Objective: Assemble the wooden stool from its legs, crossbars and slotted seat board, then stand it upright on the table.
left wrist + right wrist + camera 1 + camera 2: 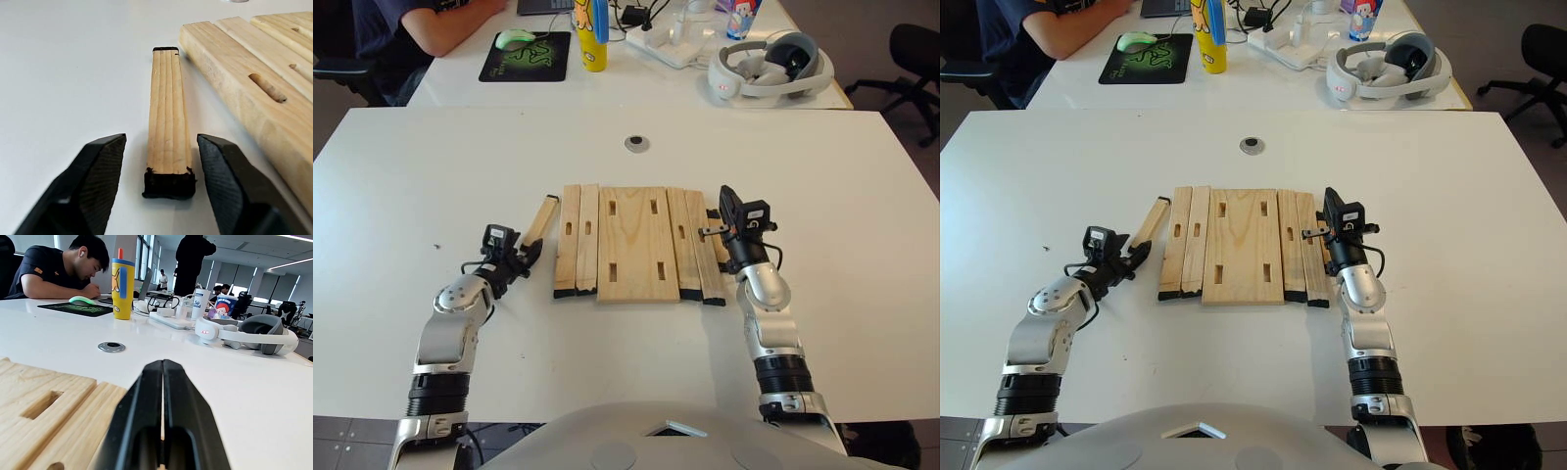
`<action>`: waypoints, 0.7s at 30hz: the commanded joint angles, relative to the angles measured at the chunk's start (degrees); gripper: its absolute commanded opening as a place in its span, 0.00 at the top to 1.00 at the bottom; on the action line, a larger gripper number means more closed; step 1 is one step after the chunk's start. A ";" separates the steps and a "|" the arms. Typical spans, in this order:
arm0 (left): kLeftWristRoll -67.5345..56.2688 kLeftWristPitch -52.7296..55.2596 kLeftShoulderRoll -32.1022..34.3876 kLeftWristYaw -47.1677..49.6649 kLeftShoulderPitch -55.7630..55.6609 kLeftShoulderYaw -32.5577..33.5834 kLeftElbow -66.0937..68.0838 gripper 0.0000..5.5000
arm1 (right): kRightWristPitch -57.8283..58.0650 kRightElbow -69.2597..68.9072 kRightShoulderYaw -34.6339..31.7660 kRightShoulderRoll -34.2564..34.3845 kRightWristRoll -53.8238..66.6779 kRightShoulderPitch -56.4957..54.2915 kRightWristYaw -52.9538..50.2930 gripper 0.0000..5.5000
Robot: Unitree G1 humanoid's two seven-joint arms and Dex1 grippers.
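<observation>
The slotted seat board point(637, 243) lies flat mid-table. Two slotted legs point(578, 239) rest against its left side, and two more wooden pieces point(693, 243) against its right. A thin crossbar point(542, 221) with black end caps lies apart at the left. My left gripper point(528, 253) is open at the crossbar's near end point(168, 182), one finger point(93, 176) on either side, not touching it. My right gripper point(726, 199) is shut and empty, fingers point(164, 396) pressed together, hovering just above the rightmost pieces.
A round grommet point(636, 144) sits in the table beyond the boards. The table behind holds a mouse pad point(526, 55), a yellow cup point(591, 31), a power strip and a headset point(770, 67); a person sits there. Bare white tabletop spreads to both sides.
</observation>
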 commanded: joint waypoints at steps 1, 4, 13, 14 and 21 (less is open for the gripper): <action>0.40 0.30 0.38 -0.40 0.48 -0.45 0.03 0.63 | -0.23 -0.50 0.09 -0.17 0.01 0.00 0.29 1.00; 0.58 0.27 0.50 -0.80 0.59 -0.98 0.01 0.72 | -0.31 -0.35 0.06 -0.17 0.03 -0.13 0.28 1.00; 0.95 -1.07 0.64 -0.48 -0.61 -0.48 0.36 0.76 | -0.59 -0.02 0.01 -0.16 0.05 -0.70 0.23 1.00; 0.57 -1.88 0.29 0.15 -1.41 0.47 0.35 0.76 | -0.55 -0.04 -0.02 -0.18 0.09 -0.88 0.24 1.00; -1.24 -9.65 -2.24 2.12 -6.30 3.45 -3.72 0.76 | 1.95 -2.94 -0.32 0.70 2.21 -4.85 0.42 1.00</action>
